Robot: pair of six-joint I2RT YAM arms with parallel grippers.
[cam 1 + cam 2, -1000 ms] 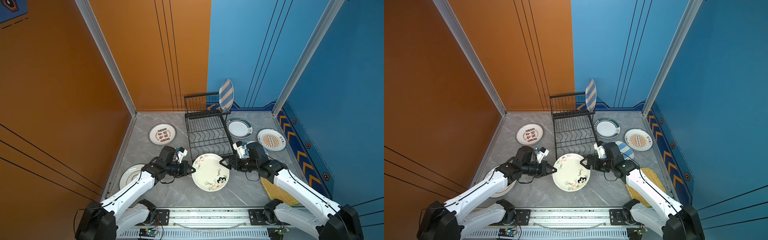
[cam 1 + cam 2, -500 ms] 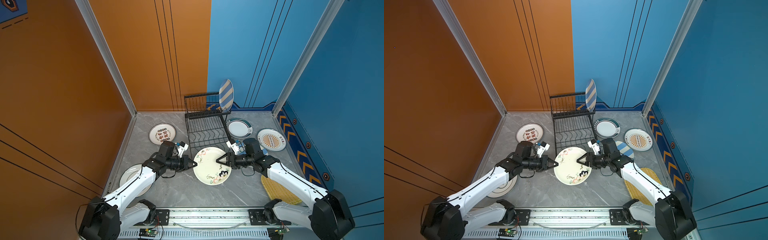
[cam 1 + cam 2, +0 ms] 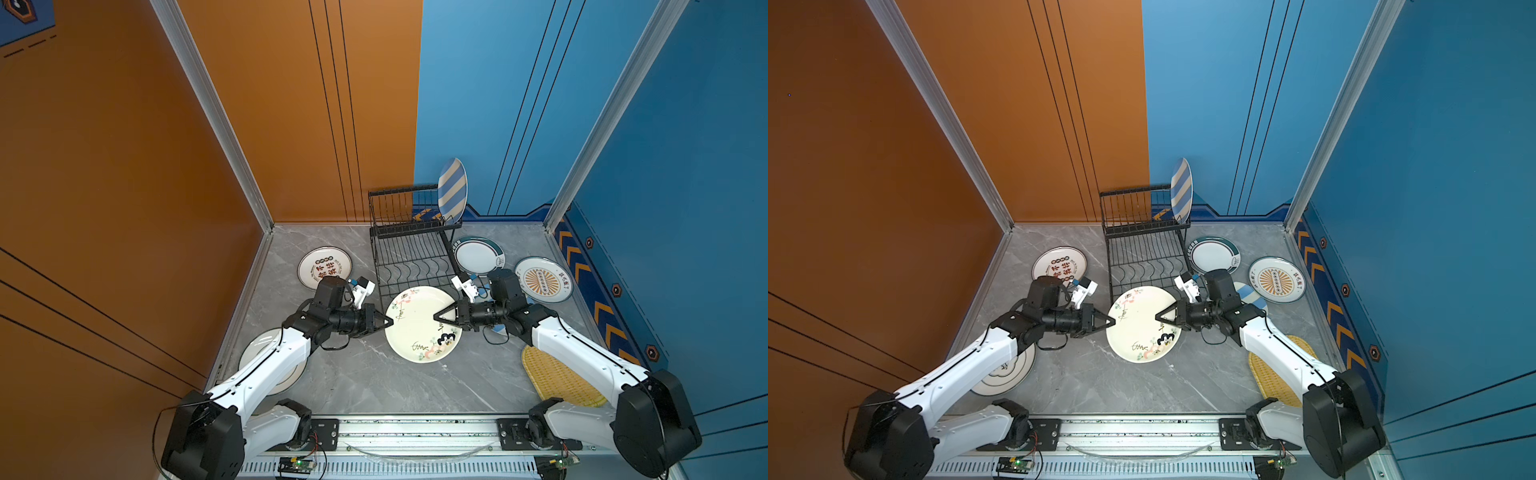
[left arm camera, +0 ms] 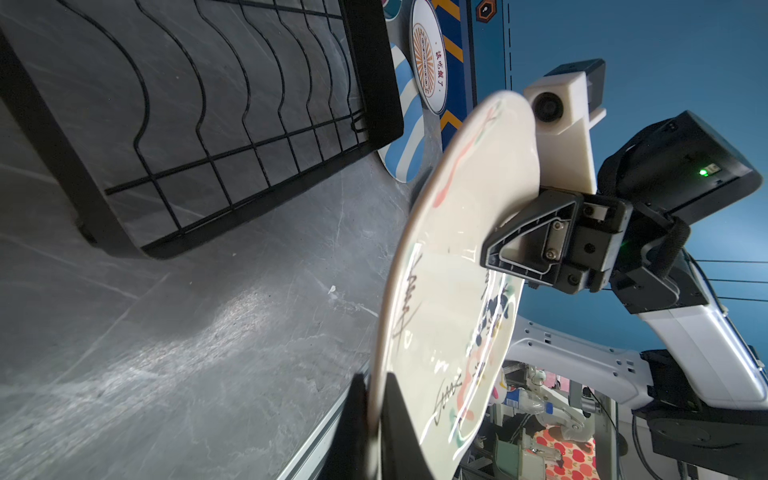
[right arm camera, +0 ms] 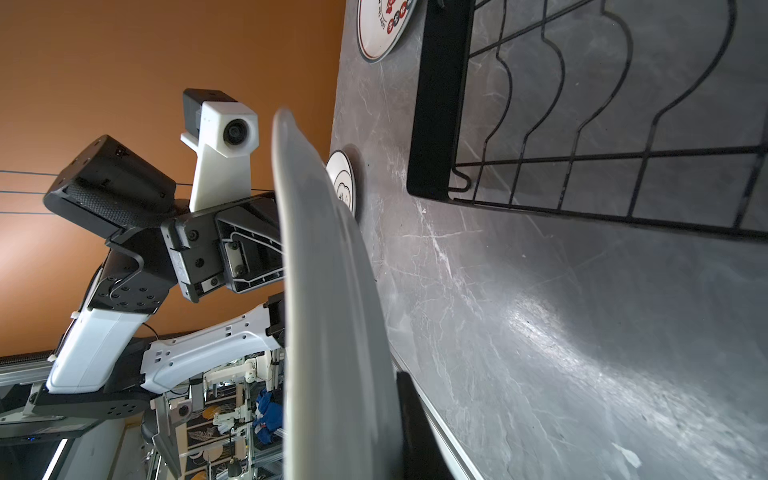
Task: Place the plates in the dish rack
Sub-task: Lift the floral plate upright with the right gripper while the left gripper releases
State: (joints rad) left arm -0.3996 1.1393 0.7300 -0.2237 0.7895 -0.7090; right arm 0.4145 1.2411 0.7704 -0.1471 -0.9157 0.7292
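**Plates: seven counted; one in the rack.**
1. Floral plate (image 3: 422,324): cream, mid-bench, tilted, not racked. Its far rim is at the near edge of the flat wavy grid of the dish rack (image 3: 405,227), which stands at its 12 o'clock. My left pincer (image 3: 386,322) pinches its rim at 9 o'clock. My right pincer (image 3: 441,318) pinches it at 3 o'clock, one finger (image 4: 492,254) over the painted face.
2. Striped plate (image 3: 452,189): blue and cream, on edge in the tall basket tier, 12 o'clock.
3. Red-lettered plate (image 3: 325,268): flat on the bench (image 3: 374,382), 10 o'clock.
4. Green-rimmed plate (image 3: 478,255): flat, 1 o'clock, just beside the rack.
5. Sunburst plate (image 3: 543,279): flat, 2 o'clock.
6. Second striped plate (image 3: 1246,293): flat, 3 o'clock.
7. White plate (image 3: 1005,374): flat, 8 o'clock.

**Yellow woven mat (image 3: 557,376):** flat, 4 o'clock.

**Dish rack:** one, two tiers.
**Pincers:** two.

**Hidden or unclear:**
- My right arm covers most of the second striped plate and crosses the woven mat.
- My left arm covers part of the white plate, and its print is unreadable.
- The floral plate hides my right pincer's under finger from the left wrist view.
- I cannot tell whether the floral plate's low rim touches the bench.
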